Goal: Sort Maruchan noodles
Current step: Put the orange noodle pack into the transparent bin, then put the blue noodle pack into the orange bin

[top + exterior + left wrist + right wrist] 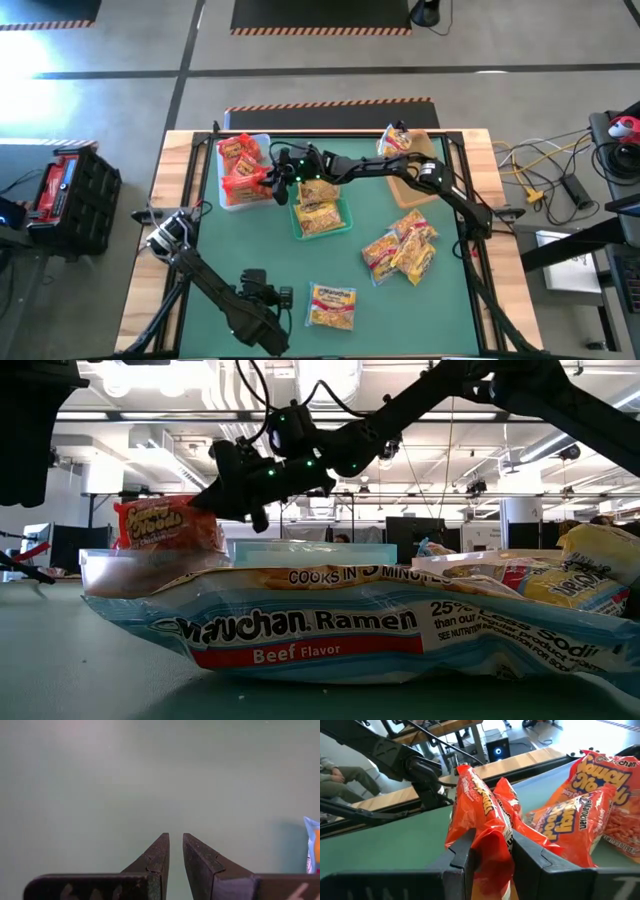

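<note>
Maruchan noodles lie in several spots on the desk (380, 215), and the red-orange packet (480, 827) that matters now is pinched in my right hand (275, 180). That hand hangs at the near edge of the clear bin (262, 143) by the desk's far left corner, where other red-orange packets (236, 160) already lie. From the wrist I see my two fingers (532, 857) clenched on the packet's lower end, so its long axis stands up and away from the hand, the rest of the wrapper crumpled above the grip. The bin's inside is right under the packet. I judge the coming move to be short: open the fingers and let the packet drop.

My left hand (176, 852) waits well apart from the bin, near the desk's front edge, its fingers close together on nothing, beside the Beef Flavor packet (332, 305).
</note>
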